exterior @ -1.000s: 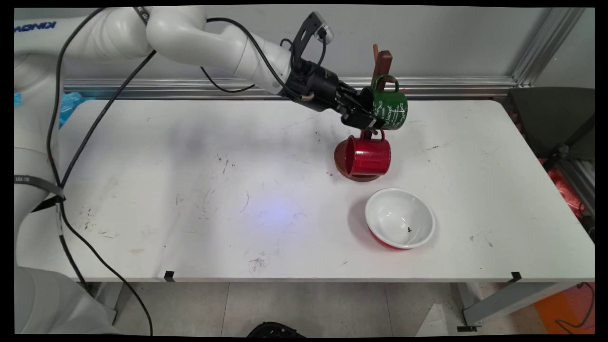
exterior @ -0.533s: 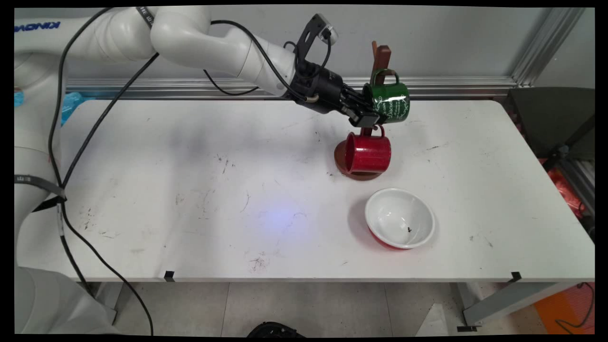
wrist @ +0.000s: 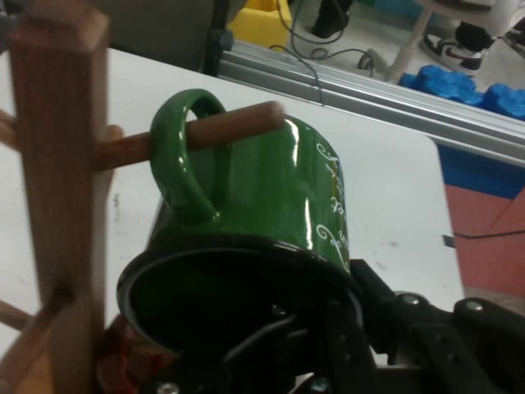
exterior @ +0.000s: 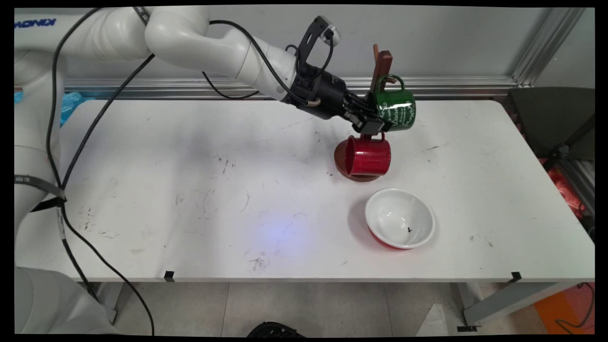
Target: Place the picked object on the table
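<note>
My gripper (exterior: 375, 124) is shut on the rim of a green mug (exterior: 396, 110) with white lettering, holding it tilted on its side beside the wooden mug tree (exterior: 382, 64). In the hand view a wooden peg (wrist: 238, 125) passes through the green mug's (wrist: 271, 197) handle, and the tree's post (wrist: 57, 164) stands at the left. One finger (wrist: 369, 300) is outside the rim, and the other reaches inside the mug. A red mug (exterior: 368, 156) hangs on a lower peg, just below the gripper, over the tree's round brown base (exterior: 338, 159).
A white bowl (exterior: 400, 217) with a red outside sits on the white table (exterior: 190, 190) in front of the mug tree. Black cables hang from the arm over the table's left side. An aluminium rail runs along the back edge.
The gripper lifted the green mug slightly, then carried it a little right and down. The red mug and the bowl have not moved.
</note>
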### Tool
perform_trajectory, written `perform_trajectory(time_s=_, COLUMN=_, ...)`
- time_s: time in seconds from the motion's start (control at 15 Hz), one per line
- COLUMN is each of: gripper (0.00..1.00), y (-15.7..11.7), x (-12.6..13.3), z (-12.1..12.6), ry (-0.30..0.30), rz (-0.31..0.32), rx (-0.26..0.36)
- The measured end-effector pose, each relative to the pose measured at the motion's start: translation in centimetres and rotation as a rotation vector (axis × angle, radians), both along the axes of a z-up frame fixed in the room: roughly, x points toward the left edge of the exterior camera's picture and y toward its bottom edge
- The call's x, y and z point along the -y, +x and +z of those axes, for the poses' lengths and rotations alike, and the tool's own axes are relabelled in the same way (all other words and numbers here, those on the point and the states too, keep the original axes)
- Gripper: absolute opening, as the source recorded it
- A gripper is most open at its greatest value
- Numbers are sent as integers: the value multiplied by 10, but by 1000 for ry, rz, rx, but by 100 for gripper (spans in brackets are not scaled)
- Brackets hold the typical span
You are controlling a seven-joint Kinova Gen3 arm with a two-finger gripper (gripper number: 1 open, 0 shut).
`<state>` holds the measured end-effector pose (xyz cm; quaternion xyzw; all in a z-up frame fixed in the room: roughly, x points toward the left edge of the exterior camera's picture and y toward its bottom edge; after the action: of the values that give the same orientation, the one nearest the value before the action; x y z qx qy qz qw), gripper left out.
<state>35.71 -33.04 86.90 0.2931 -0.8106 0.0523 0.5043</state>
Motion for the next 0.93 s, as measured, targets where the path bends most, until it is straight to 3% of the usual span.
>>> perform_trajectory(time_s=0.93, gripper=0, y=-6, x=-35, z=37, ry=49, rz=-55, rx=-13)
